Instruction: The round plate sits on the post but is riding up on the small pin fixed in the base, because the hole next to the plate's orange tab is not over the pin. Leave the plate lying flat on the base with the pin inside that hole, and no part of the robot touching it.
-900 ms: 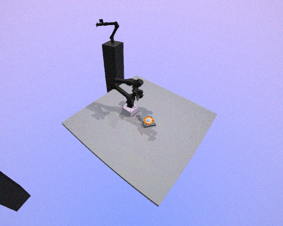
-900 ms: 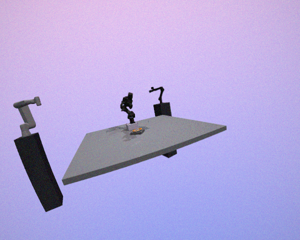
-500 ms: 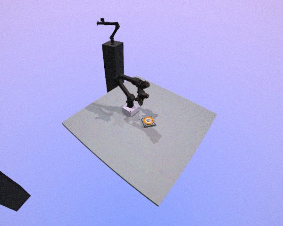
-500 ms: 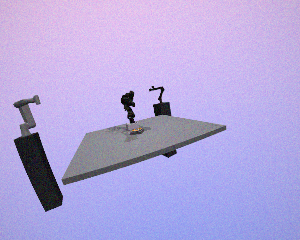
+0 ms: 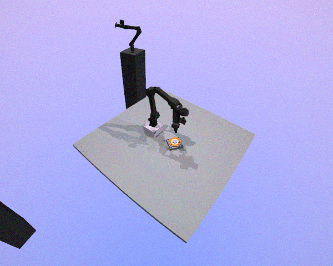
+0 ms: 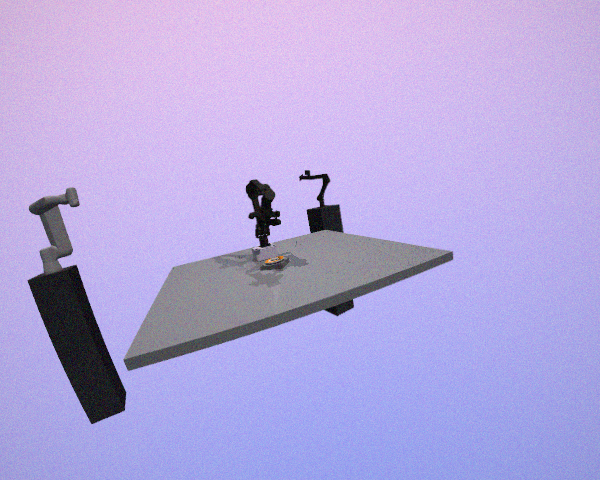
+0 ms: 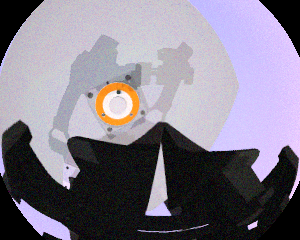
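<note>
The round plate, an orange ring (image 5: 174, 145) (image 7: 135, 104) around a white middle, sits around the grey post (image 5: 174, 141) (image 7: 117, 105) on the square dark grey base (image 5: 175, 148) (image 7: 117, 78). The plate also shows edge-on in the exterior view (image 6: 275, 260). Small dark spots show on the plate in the wrist view; I cannot tell which is the hole or the pin, nor make out the tab or any tilt. My gripper (image 5: 176, 132) (image 6: 264, 244) (image 7: 161, 126) is shut and empty, fingertips together, pointing down above the base's arm side and not touching the plate.
My arm's pale mount (image 5: 153, 130) (image 6: 265, 252) stands on the grey table (image 5: 149, 185) (image 6: 212, 310) close to the base. Another arm on a black pillar (image 5: 132, 74) (image 6: 325, 219) stands beyond the table, and a grey arm (image 6: 57, 232) stands at the left in the exterior view.
</note>
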Robot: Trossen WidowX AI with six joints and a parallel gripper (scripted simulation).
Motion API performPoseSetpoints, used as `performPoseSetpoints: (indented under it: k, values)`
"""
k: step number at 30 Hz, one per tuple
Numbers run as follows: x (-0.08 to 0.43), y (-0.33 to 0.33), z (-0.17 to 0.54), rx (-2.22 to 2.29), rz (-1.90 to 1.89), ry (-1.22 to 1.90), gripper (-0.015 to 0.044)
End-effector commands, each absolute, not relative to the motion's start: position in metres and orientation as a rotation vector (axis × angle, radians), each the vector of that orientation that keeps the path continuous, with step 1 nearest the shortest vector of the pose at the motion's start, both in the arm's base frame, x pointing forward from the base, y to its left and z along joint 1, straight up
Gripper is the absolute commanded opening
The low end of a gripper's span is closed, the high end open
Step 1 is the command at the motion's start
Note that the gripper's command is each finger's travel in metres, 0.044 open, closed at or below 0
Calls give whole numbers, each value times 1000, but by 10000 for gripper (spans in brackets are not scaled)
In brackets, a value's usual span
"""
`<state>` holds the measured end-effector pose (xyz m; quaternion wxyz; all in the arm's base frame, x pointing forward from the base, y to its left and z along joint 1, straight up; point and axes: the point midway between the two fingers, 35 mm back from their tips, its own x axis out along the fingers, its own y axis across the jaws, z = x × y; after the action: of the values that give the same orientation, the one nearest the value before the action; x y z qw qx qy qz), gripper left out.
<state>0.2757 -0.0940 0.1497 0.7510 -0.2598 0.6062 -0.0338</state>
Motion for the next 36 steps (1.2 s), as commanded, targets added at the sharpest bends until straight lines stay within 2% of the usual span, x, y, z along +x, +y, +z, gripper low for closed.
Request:
performPoseSetpoints:
  k: [1, 11, 18, 26, 36]
  values:
    - [289, -89, 131, -385, -78, 1371, 0]
    - [322, -77, 69, 143, -152, 1531, 0]
    - [323, -77, 64, 154, -154, 1535, 0]
    - [323, -77, 21, 154, -154, 1535, 0]
    - [323, -69, 20, 154, -154, 1535, 0]
